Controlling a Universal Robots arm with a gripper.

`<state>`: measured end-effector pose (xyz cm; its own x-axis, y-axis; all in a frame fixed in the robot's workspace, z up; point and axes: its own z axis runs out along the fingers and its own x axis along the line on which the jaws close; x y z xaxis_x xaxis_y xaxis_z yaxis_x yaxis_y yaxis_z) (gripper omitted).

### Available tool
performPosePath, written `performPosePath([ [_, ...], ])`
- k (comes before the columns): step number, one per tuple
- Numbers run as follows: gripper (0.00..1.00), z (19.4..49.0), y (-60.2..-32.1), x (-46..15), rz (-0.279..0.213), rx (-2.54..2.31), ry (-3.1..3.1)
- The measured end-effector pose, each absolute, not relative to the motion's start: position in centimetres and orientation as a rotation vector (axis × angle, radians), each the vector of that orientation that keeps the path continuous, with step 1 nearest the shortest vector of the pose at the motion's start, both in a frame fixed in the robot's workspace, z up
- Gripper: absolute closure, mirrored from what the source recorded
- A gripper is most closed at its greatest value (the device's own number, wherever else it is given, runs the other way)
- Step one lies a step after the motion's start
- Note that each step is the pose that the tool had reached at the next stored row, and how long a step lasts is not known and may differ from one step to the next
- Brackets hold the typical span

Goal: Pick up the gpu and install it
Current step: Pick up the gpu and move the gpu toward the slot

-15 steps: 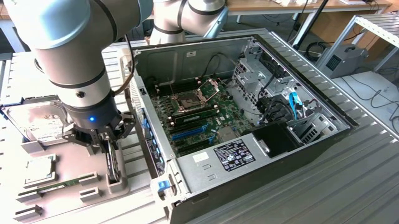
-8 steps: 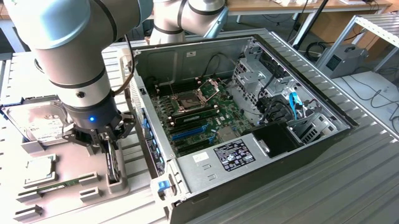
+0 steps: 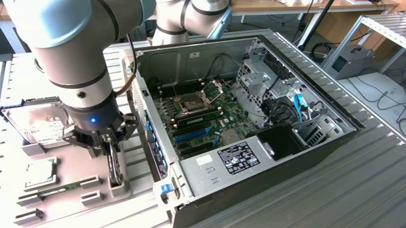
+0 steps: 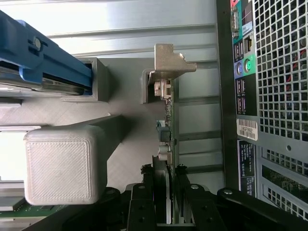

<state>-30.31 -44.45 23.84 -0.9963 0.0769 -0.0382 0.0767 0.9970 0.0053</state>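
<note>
We judge the pick-up step to be in hand: the thin, flat black gpu point(image 3: 115, 164) point(image 4: 166, 120) with its grey metal end bracket stands on edge in a grey printed holder point(image 3: 118, 188) on the tabletop point(image 3: 355, 190), just beside the open black computer case point(image 3: 209, 183). The arm hangs straight down beside the case with its tool point(image 3: 111, 145) point(image 4: 165, 195) straddling the gpu's upper edge, and we cannot tell whether it is clamped. Freeing the gpu calls for a firm grip and a straight vertical pull.

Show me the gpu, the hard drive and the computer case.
gpu point(image 4: 166, 126): wrist view, on the card's thin edge.
hard drive point(image 3: 49, 130): exterior view, on its white label.
computer case point(image 3: 190, 59): exterior view, on its grey inner wall.
</note>
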Motion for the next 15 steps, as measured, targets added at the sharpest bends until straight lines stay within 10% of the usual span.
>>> performPosePath([
  [15,0.71,24.9,-44.5,-30.3,0.006,0.119,3.101],
])
